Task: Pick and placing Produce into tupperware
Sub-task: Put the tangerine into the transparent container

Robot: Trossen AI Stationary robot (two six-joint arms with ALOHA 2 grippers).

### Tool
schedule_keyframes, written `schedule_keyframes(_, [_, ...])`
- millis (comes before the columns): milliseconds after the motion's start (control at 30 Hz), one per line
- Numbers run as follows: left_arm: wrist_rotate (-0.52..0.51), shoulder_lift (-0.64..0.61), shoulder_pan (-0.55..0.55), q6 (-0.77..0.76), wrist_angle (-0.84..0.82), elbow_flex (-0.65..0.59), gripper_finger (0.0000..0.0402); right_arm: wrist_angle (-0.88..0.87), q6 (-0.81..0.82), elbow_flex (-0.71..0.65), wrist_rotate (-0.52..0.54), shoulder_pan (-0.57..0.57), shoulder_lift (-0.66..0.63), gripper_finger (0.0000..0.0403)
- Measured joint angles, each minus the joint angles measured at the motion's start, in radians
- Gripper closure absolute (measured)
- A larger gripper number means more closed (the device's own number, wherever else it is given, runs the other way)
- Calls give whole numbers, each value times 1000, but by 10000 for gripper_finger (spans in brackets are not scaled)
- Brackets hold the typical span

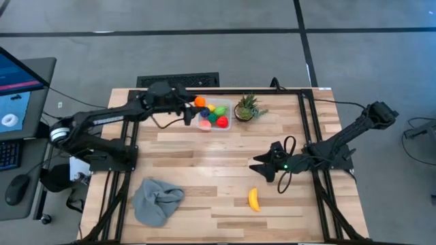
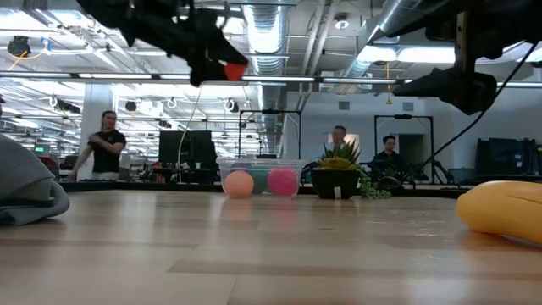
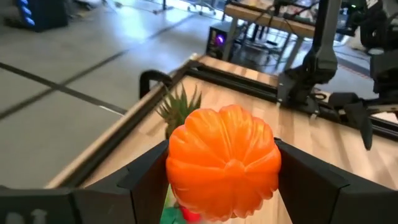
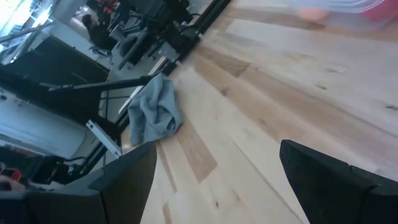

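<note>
One orange pumpkin [image 3: 224,163] — clenched in left hand [image 1: 189,112]; centre over tupperware [image 1: 214,117], lower, release. Right hand [image 1: 262,165] released, idle.

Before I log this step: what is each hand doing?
Left hand: shut on the orange pumpkin, above the tupperware.
Right hand: open, empty.

No text, label, brand, number or sign could be read on anything in any of the four views.
</note>
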Motion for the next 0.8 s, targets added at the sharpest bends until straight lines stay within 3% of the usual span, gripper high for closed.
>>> schedule_keyframes(367, [174, 314, 106, -77, 204, 11, 160, 0, 8, 0, 25, -11, 0, 40])
schedule_keyframes(600, [193, 462, 111, -76, 182, 108, 160, -1, 9, 0, 27, -36, 0, 40])
schedule_keyframes(800, [193, 558, 111, -43, 64, 226, 160, -1, 9, 0, 27, -63, 0, 40])
